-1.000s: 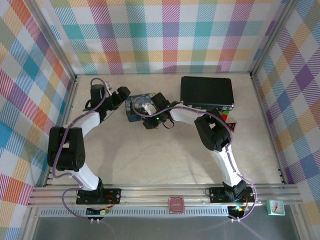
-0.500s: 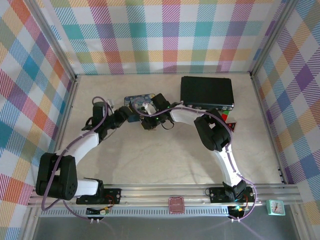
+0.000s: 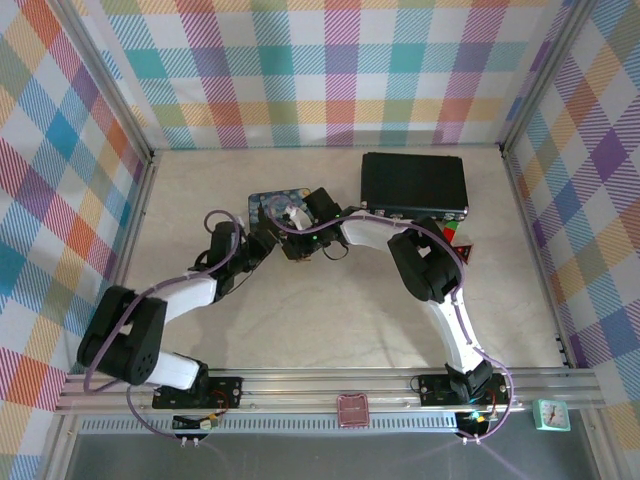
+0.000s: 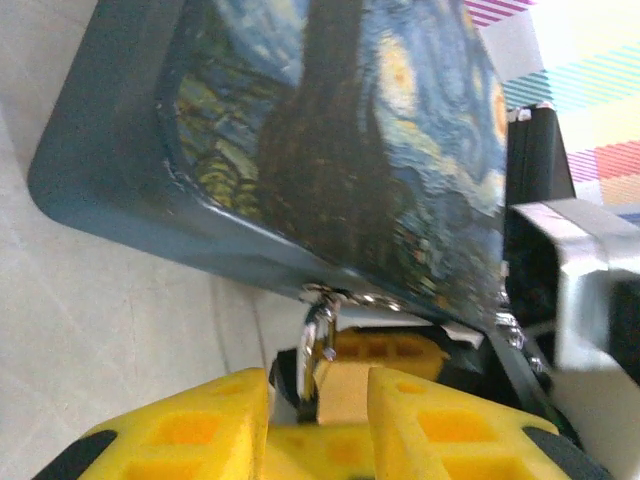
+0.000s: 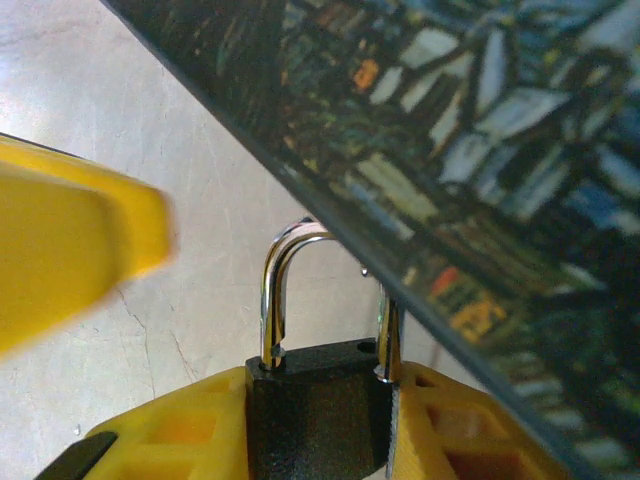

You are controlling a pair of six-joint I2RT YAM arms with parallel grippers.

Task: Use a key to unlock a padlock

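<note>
The padlock [image 5: 318, 400] is grasped by its dark body in the right tool [image 5: 320, 385] at the lower centre of the right wrist view. Its shackle [image 5: 275, 290] is pointed upward, just beside the edge of the painted tin [image 5: 450, 150]. A silvery metal piece [image 4: 320, 335] is flanked closely by the left tool [image 4: 320, 385]. Whether it is clenched cannot be told.

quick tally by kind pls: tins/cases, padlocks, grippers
tins and cases: 2, the painted tin and the black case
padlocks: 1, the padlock in the right gripper
grippers: 2, counting the left gripper
total: 5
</note>
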